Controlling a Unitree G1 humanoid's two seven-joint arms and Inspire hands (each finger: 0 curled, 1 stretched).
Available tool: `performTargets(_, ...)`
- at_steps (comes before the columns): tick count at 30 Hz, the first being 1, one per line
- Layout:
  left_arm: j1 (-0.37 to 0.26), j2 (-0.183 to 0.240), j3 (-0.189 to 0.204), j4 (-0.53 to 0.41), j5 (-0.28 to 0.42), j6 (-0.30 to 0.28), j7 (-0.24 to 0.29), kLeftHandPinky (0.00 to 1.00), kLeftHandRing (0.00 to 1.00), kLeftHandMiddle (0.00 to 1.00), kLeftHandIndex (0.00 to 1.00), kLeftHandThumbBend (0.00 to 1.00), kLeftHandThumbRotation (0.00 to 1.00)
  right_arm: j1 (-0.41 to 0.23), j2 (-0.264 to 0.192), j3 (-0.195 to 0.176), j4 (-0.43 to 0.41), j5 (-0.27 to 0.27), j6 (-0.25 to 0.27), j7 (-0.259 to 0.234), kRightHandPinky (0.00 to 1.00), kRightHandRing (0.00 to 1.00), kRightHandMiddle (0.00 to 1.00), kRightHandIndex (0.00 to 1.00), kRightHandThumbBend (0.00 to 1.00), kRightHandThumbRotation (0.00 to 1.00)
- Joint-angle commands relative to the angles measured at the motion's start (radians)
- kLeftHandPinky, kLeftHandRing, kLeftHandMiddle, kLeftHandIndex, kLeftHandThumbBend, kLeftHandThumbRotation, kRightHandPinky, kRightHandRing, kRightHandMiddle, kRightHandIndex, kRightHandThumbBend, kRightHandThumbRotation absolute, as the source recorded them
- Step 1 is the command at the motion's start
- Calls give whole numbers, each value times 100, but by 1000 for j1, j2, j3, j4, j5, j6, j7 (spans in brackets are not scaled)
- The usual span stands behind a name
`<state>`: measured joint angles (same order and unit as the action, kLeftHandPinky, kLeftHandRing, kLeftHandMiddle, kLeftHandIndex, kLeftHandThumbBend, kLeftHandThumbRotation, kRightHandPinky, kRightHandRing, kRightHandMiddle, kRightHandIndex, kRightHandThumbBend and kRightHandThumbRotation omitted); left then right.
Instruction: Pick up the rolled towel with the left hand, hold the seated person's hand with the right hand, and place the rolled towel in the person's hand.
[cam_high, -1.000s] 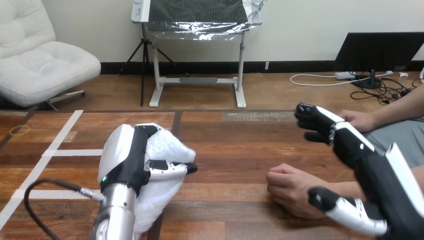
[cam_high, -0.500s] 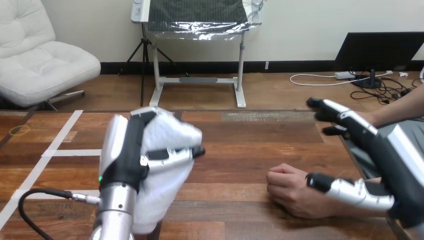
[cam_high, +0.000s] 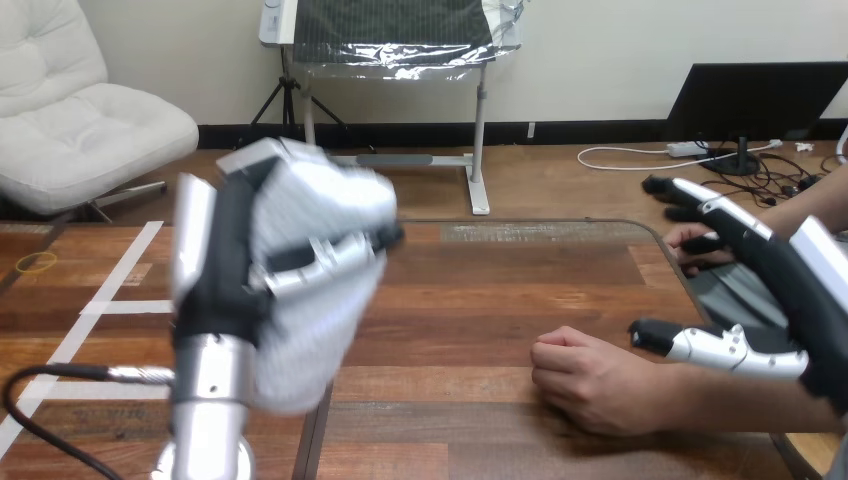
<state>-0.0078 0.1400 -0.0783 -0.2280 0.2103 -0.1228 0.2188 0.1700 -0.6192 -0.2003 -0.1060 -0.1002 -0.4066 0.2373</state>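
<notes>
Head view: left hand (cam_high: 225, 265) is clamped on the rolled towel (cam_high: 330, 195), fingers and thumb wrapped round its middle. The roll is up off the desk (cam_high: 480, 290) at the view's left, well apart from the person.

Towel is white terry and looks light and soft. It'll squash under the wrap, and the ends could sag or unroll, so mid-roll is the right place to grip. Slip risk looks low on cloth, nothing fragile.

Right hand (cam_high: 790, 290) is spread, fingers straight and thumb out, over the person's forearm (cam_high: 590, 380) in the view. It isn't curled round it, and I can't tell how high it is or if it touches. The person's hand rests on the desk as a loose fist.

Judgement: pick done, hold not yet made. The fist has to open palm-up before the roll goes in. Lay it across the palm with the ends free, then release gently.
</notes>
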Motion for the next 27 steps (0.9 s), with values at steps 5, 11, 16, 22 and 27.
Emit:
performTargets(5, -127, -32, 60, -111, -52, -106, -1, 24, 30, 36, 39, 64, 0, -139, -101, -29, 53, -33, 21, 55, 78, 90, 92, 91, 100, 58)
performTargets(11, -143, -44, 75, -83, -96, -147, -19, 23, 28, 35, 39, 64, 0, -155, -138, -23, 69, -71, 45, 81, 76, 90, 92, 91, 100, 59)
performTargets(16, -151, -51, 85, -67, -115, -164, -29, 21, 27, 35, 39, 63, 0, -168, -163, -15, 84, -98, 45, 103, 73, 89, 91, 91, 100, 59)
performTargets(22, -163, -61, 97, -46, -144, -183, -45, 23, 29, 36, 39, 61, 0, -184, -184, -2, 110, -107, 44, 142, 71, 88, 91, 91, 100, 56)
performTargets(27, -170, -65, 107, -30, -158, -202, -56, 24, 30, 36, 39, 60, 0, -192, -208, 12, 128, -131, 39, 173, 69, 87, 90, 91, 100, 55)
